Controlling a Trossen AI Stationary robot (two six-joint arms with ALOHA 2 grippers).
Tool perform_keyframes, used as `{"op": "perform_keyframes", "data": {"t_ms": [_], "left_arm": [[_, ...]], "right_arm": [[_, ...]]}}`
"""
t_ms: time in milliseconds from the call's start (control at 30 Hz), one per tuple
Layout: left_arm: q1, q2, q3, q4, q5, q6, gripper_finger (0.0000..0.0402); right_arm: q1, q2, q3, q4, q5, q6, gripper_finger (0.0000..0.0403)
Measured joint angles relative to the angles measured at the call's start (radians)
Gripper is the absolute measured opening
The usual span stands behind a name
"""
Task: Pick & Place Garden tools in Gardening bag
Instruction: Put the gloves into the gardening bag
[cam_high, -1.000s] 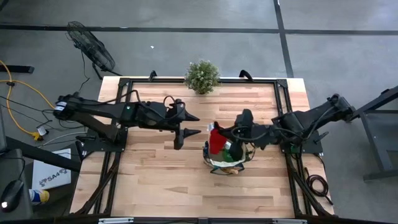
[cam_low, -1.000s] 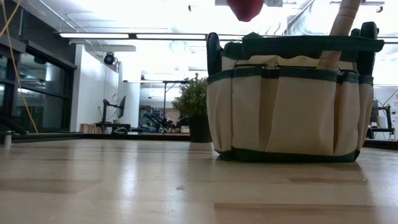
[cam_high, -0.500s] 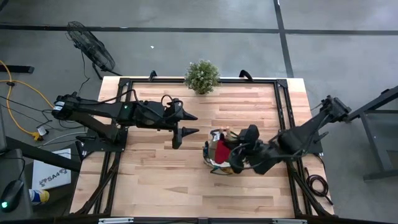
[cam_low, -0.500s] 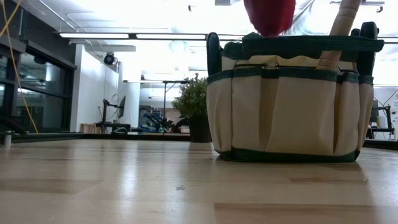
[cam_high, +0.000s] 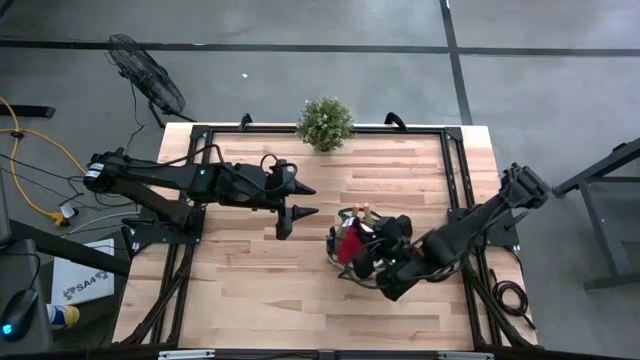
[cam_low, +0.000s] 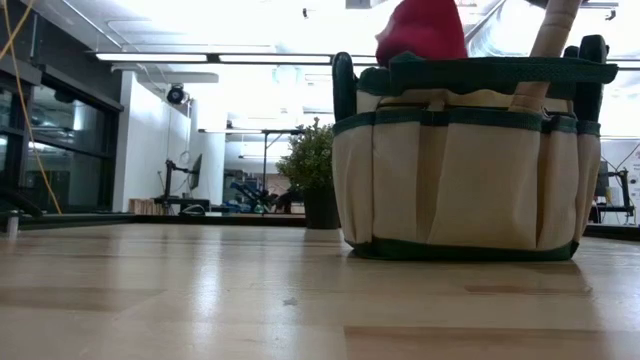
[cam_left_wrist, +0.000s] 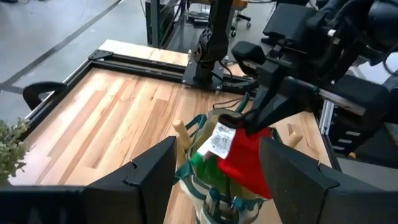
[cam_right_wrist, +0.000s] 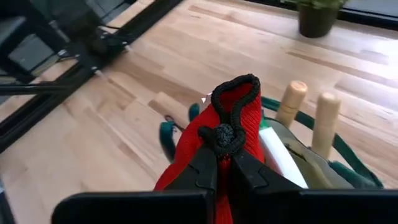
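High view: wooden counter (cam_high: 250, 300) carrying the gardening bag (cam_high: 345, 266) right of centre; the right end effector (cam_high: 362, 248) sits over the bag's mouth, clenched on the red glove (cam_high: 352, 242), which hangs partly into the opening; the left end effector (cam_high: 296, 213) hovers just left of the bag with its fingers spread, grasping nothing; a potted plant (cam_high: 324, 122) stands at the counter's far edge, well apart from the bag. Low view: bag upright on the counter, tan fabric with dark green trim and outer pockets; the glove's red bulk shows just above the rim at the left of the opening; a wooden tool handle (cam_low: 553, 45) leans out of the bag at the right; the plant shows behind the bag's left side. Left wrist view: the arm's own two dark fingers (cam_left_wrist: 149, 171) stand wide apart in the foreground; beyond them the glove, with a white tag, droops from the other arm's tip into the bag, beside one pale wooden handle. Right wrist view: fingers pinched tight on the glove's black-edged cuff (cam_right_wrist: 235, 93); two wooden handles (cam_right_wrist: 290, 99) rise from the bag just beside it. Handling, by judgement: the glove looks light, soft and limp, likely to fold or snag on the rim or the handles; the bunched cuff is the firmest place to hold, and it should drop cleanly once let go over open space inside.
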Motion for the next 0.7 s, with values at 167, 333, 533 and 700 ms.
{"op": "perform_keyframes", "data": {"t_ms": [167, 333, 533, 700], "left_arm": [[0.000, 0.000, 0.000, -0.016, 0.000, -0.001, 0.0225], [0.000, 0.000, 0.000, -0.015, 0.000, -0.004, 0.0225], [0.000, 0.001, 0.000, -0.014, 0.004, -0.005, 0.0225], [0.000, 0.001, 0.000, -0.014, 0.006, -0.010, 0.0225]], "right_arm": [[-0.020, 0.035, 0.000, -0.016, -0.013, 0.067, 0.0003], [-0.044, 0.061, 0.000, -0.029, -0.014, 0.164, 0.0004], [-0.076, 0.064, 0.000, -0.055, 0.027, 0.219, 0.0003], [-0.086, 0.060, 0.000, -0.056, 0.039, 0.156, 0.0004]]}}
